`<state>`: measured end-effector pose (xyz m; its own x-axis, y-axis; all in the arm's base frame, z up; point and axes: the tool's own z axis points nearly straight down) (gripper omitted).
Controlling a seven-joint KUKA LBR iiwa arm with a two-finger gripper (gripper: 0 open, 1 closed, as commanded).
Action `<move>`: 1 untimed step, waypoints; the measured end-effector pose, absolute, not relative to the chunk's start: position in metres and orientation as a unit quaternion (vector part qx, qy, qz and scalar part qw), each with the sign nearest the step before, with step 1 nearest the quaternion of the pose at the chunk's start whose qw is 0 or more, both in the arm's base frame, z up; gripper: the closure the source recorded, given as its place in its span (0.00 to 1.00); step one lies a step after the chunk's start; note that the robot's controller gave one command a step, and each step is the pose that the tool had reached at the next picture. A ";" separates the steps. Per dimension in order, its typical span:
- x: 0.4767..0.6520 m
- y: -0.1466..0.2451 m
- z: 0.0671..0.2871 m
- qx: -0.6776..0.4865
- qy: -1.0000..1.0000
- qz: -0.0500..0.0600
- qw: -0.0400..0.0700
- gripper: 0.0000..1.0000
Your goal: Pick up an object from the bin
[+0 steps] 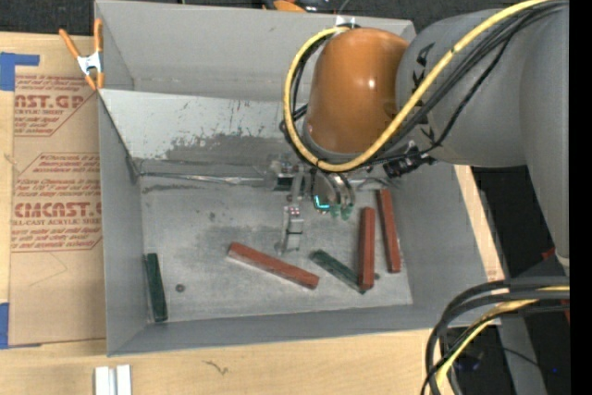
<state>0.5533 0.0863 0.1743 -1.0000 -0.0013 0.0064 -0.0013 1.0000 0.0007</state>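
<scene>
Camera view: a grey metal bin [120,199] seen from above, with the robot arm's orange-domed wrist [356,88] reaching in from the right.
Tool: the gripper [291,239] hangs low over the middle of the bin floor, under the orange dome.
Tool state: whether it is open or closed cannot be told from this angle, and nothing is seen held in it.
Nearest thing: a long, flat red-brown stick [273,265] lies on the floor just toward the bin's near wall from the gripper tip, close to it. Whether the two touch cannot be told.
Long axis: the stick runs from upper left to lower right in the view, shallowly slanted. The gripper stands beside its middle stretch, not over either end.
Judgement: a pick of this stick would probably turn on a short shift toward the near wall and a grip across the stick's narrow width.
Other things nearby: a short dark green stick [335,268] lies just right of the red-brown one. Two more red-brown sticks [367,247] [388,229] lie almost side by side farther right, running up and down the view.
Far corner: a second dark green stick [154,287] rests against the left wall, well apart from the gripper.
Arm: only one arm works this bin.
Writing: no brand or label can be read on the sticks or the bin.
</scene>
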 end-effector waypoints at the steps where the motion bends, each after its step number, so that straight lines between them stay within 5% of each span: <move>1: 0.520 0.089 0.068 0.016 -1.000 0.000 0.004 0.00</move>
<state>0.5196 0.0886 0.0678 -0.9994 -0.0321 0.0085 -0.0321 0.9995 0.0006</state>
